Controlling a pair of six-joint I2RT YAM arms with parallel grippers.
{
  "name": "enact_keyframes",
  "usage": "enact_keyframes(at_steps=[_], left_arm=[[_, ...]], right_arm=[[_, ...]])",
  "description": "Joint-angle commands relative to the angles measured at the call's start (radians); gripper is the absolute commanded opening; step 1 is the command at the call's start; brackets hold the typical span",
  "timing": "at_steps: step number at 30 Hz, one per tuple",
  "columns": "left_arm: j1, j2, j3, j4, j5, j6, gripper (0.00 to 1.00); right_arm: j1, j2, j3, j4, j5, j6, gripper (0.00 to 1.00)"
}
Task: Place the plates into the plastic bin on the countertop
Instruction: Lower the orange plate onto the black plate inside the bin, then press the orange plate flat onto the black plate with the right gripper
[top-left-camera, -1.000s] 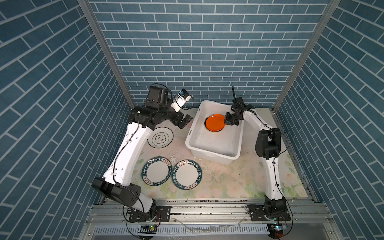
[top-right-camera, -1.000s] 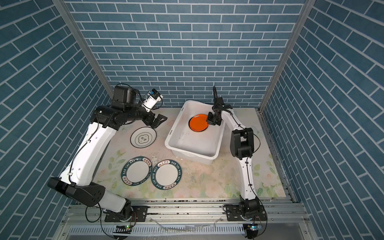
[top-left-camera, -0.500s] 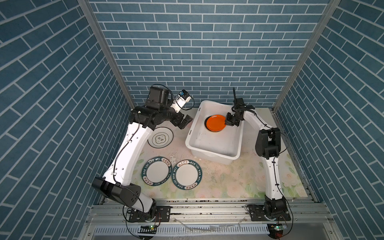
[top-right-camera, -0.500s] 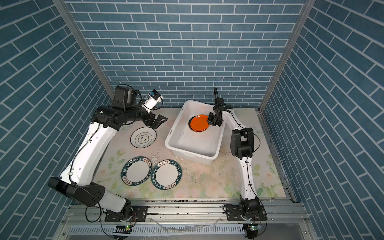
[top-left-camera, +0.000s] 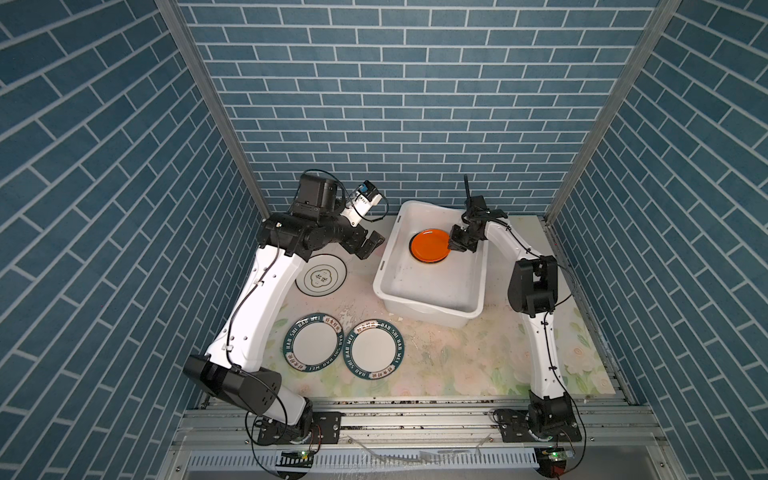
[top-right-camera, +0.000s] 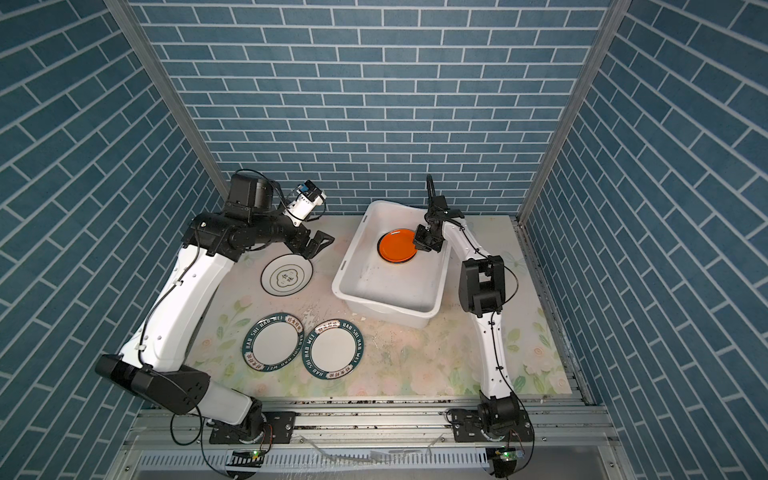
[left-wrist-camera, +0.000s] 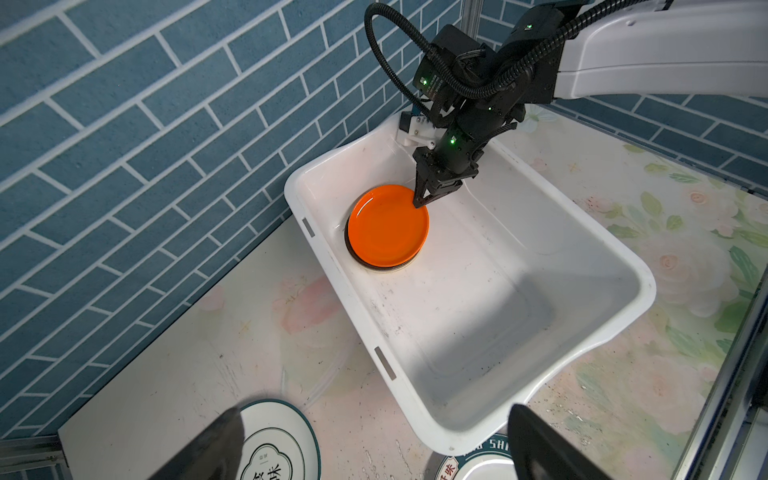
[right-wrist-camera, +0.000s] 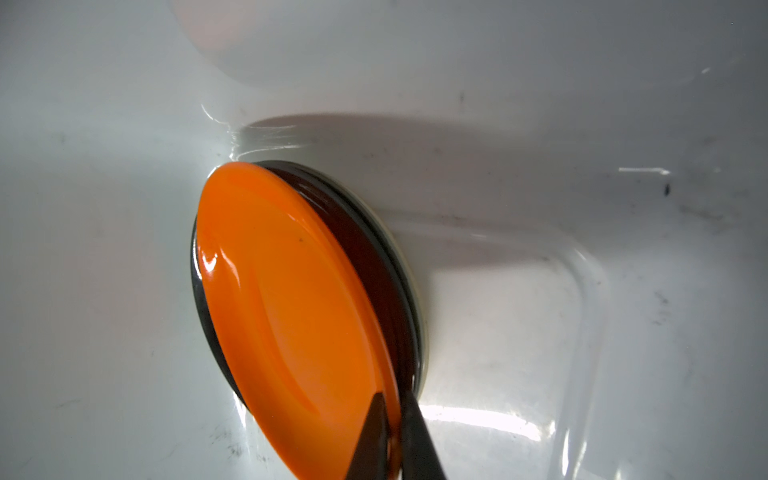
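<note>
The left arm (top-left-camera: 266, 291) and the right arm (top-left-camera: 505, 241) are built alike, with glossy white tubular link shells between blocky matte-black joint housings and a black base bolted to a dark plate. Thin black cables (top-left-camera: 549, 353) are clipped along the white links, whose sides are dotted with small dark screws. The right wrist carries a ribbed black corrugated hose (left-wrist-camera: 388, 62), tiny green lights (left-wrist-camera: 452, 140) and the right gripper (left-wrist-camera: 417, 203) with black wedge-shaped fingers (left-wrist-camera: 436, 189), while the left wrist bears a white, blue-capped camera module (top-left-camera: 365, 197).

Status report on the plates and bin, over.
Right gripper shut on orange plate, tilted over stack in plastic bin. Left gripper open, empty. Three plates on countertop. Nothing in the way.
</note>
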Motion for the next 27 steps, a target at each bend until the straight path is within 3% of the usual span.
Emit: enact_keyframes(at_steps=[1, 16, 27], left_arm=[[0.009, -0.022, -0.014, 0.004, 0.007, 0.011, 1.0], [0.01, -0.024, -0.017, 0.005, 0.015, 0.009, 1.0], [0.01, -0.026, -0.017, 0.004, 0.016, 0.006, 0.99]], right_arm=[[-0.001, 0.029, 0.019, -0.041, 0.006, 0.001, 0.1], [0.002, 0.013, 0.014, -0.052, 0.021, -0.004, 0.17], [0.019, -0.097, -0.002, -0.016, 0.068, -0.044, 0.18]])
